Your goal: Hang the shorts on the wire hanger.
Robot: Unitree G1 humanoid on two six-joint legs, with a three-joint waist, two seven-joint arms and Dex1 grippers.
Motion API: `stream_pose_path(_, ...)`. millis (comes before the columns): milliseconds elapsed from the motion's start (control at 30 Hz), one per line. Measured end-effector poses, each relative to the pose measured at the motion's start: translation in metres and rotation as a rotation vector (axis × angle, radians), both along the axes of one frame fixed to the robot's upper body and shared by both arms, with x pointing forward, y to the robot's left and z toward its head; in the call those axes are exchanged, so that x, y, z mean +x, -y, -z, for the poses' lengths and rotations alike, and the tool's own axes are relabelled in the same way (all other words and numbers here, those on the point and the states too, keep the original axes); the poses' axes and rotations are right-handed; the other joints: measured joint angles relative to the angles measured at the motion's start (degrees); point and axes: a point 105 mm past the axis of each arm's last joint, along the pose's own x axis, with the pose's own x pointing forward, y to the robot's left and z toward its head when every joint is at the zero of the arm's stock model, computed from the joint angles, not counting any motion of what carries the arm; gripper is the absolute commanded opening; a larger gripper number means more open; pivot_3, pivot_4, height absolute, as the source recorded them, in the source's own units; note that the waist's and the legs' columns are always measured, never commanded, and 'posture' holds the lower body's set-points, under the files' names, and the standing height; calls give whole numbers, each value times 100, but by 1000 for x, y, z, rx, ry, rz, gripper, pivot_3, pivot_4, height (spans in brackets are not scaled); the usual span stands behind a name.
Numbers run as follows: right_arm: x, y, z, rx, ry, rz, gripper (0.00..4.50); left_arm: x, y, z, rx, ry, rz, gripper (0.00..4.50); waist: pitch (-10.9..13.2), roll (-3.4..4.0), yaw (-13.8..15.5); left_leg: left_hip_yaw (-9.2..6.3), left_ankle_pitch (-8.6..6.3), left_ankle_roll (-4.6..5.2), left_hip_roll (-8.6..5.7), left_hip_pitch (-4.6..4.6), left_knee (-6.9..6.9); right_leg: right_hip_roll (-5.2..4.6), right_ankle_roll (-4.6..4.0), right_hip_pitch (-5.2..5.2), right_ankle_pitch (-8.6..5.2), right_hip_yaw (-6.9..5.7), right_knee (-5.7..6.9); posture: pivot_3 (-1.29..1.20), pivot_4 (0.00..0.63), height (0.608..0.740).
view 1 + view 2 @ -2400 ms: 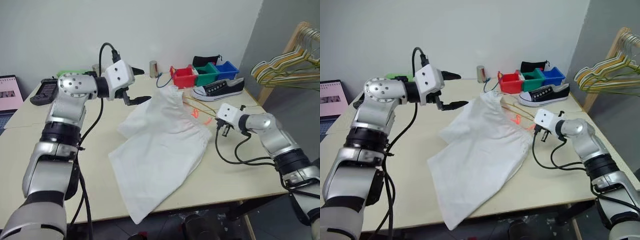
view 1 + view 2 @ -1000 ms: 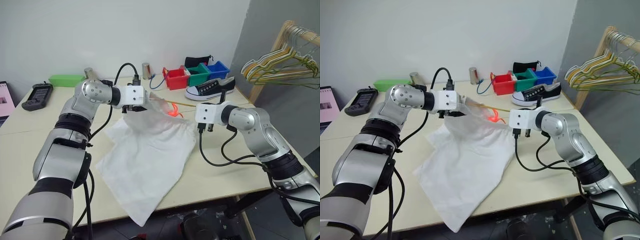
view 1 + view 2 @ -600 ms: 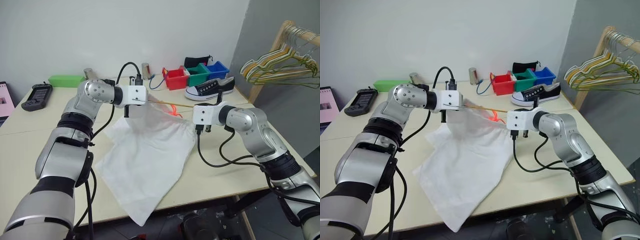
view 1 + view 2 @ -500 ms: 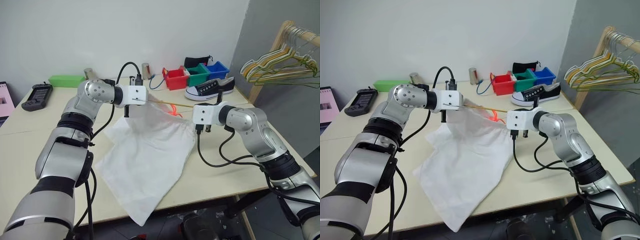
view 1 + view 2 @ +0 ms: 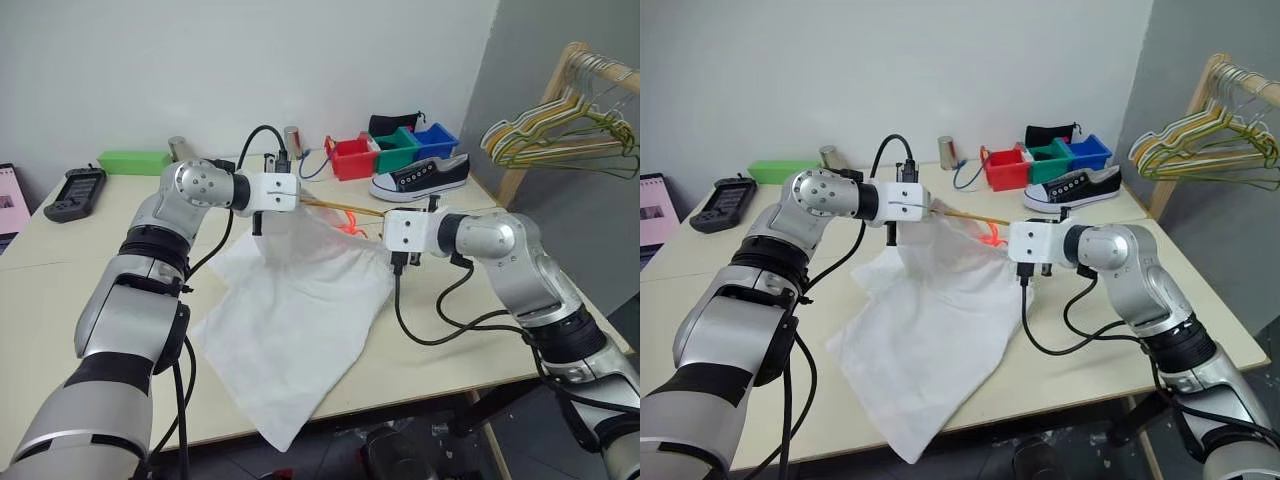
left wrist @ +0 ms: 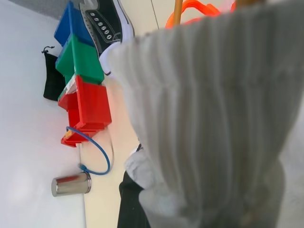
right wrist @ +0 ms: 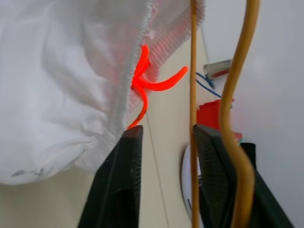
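Right gripper (image 7: 164, 156) has parted its jaws, apparently freeing the wire hanger (image 7: 237, 114) beside them; left gripper (image 5: 272, 208) pinches the shorts (image 5: 300, 300) waistband.

beige table (image 5: 90, 300): shorts (image 5: 300, 320), shoe (image 5: 420, 176), coloured bins (image 5: 392, 152), metal can (image 5: 292, 141), green box (image 5: 133, 160).

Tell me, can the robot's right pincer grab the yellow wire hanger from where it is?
Probably yes. The right pincer is open, and the wire hanger runs just past its fingers, with nothing between them. The shorts hang to one side, held up by the left pincer, so a small sideways shift might be enough.
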Motion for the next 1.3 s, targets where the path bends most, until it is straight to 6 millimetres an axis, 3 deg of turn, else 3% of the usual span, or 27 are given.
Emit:
stream_pose_path(133,-6,8,-1,4,-72,1,3522,-3,3,3,2,6,19,0,0,0,-67,-1,0,0,0,1,1,-1,0,2,0,-1,0,-329,0,740)
stream_pose_path(267,-5,29,-17,125,-191,96,4469,-9,-13,26,19,-56,-14,0,0,-1,-156,0,0,0,1,4,2,-1,0,3,1,0,2,-329,3,740)
stream_pose_path(400,-3,34,-36,211,-228,114,4469,-17,-19,38,14,-85,-20,0,-1,-1,-251,-3,0,0,3,7,2,0,0,4,1,-1,6,-317,7,740)
stream_pose_path(467,-4,37,-35,241,-280,123,4469,-19,-20,41,18,-87,-23,0,-1,-1,-253,-3,0,0,3,6,2,0,0,5,1,-1,6,-315,9,740)
stream_pose_path(567,-10,40,-19,275,-414,132,4469,-22,-22,38,-3,-90,-33,0,-2,-3,-248,-3,0,0,4,6,4,0,0,6,1,-1,5,-318,14,740)
stream_pose_path(700,-7,55,33,402,-668,265,4469,-31,-30,27,-115,-120,-60,0,-3,-4,-269,3,0,1,5,8,4,0,0,6,1,5,5,-316,18,740)
stream_pose_path(800,-6,38,62,576,-877,327,4469,-42,-36,23,-218,-179,-83,0,-3,-4,-301,2,2,3,7,16,6,4,0,2,1,8,32,-304,19,740)
stream_pose_path(867,-4,23,69,668,-978,339,4469,-48,-39,24,-245,-207,-99,0,-3,-4,-287,-2,4,6,7,20,7,6,0,2,1,7,44,-304,19,740)
stream_pose_path(1133,-1,-10,66,810,-1128,331,4469,-56,-47,23,-246,-224,-147,0,-4,-5,-77,-14,9,15,-1,18,10,7,0,2,1,4,47,-259,24,740)
stream_pose_path(1300,-2,-12,66,826,-1149,333,3514,-58,-48,23,-241,-221,-152,0,-3,-5,51,-9,9,15,0,14,8,8,-1,-2,1,7,41,-253,24,740)
